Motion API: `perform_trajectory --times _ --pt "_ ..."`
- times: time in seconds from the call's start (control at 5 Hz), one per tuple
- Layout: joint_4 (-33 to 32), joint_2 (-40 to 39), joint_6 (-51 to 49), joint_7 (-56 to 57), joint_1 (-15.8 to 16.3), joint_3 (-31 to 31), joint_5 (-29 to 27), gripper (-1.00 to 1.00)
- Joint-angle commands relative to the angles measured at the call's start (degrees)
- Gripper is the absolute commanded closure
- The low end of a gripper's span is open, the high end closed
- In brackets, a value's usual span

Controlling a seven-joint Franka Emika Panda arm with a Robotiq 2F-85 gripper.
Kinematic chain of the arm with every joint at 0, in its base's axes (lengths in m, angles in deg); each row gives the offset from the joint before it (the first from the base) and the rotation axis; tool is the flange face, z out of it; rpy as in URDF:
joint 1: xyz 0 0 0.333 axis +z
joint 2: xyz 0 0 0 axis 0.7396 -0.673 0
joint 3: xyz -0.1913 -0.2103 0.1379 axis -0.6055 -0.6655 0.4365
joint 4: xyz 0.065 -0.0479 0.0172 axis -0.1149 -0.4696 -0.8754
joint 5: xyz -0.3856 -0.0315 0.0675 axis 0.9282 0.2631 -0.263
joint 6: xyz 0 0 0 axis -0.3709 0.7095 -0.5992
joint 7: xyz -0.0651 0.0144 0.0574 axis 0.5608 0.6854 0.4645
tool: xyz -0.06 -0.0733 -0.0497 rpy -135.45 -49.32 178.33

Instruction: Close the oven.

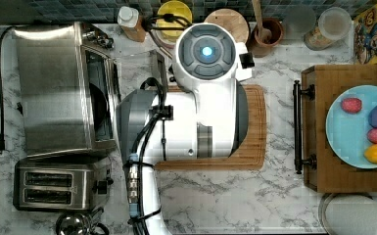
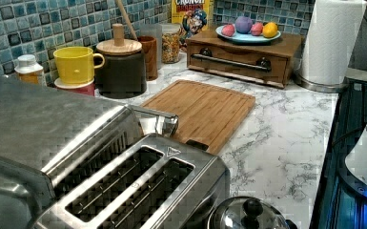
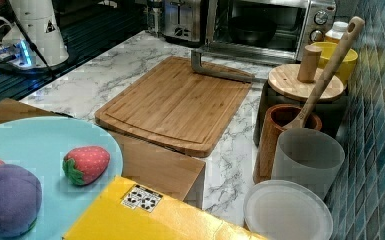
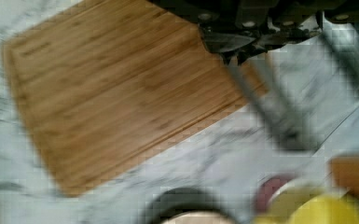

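Note:
The oven stands at the top view's left, a boxy steel box with a dark inside and silver knobs. Its glass door is folded down flat toward the cutting board. The long bar handle lies over the board's near corner and also appears as handle and handle. In the wrist view my gripper is shut and empty, hovering well above the blurred handle. From above, my white arm covers the board.
A two-slot toaster sits beside the oven, with a shiny lidded pot by it. The bamboo cutting board fills the middle. A yellow mug, a lidded jar and a utensil cup line the tiled wall. A wooden box carries a plate of toy fruit.

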Motion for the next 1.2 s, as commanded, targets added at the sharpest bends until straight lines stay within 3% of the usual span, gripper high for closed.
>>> perform_trajectory --times 0.2,0.4,0.8,1.0,1.2 --pt "-1.14 -4.70 4.61 24.15 -16.25 6.42 -7.31 1.00" --pt "2.22 -8.72 -1.28 38.43 -15.97 3.67 -13.88 1.00" --pt "-7.29 -7.26 2.36 56.13 -16.47 5.55 -22.83 1.00" --pt "-9.61 -8.47 4.38 63.70 -17.08 6.59 -27.34 1.00" --pt "-8.13 -13.28 6.99 66.77 -16.39 7.06 -28.07 1.00"
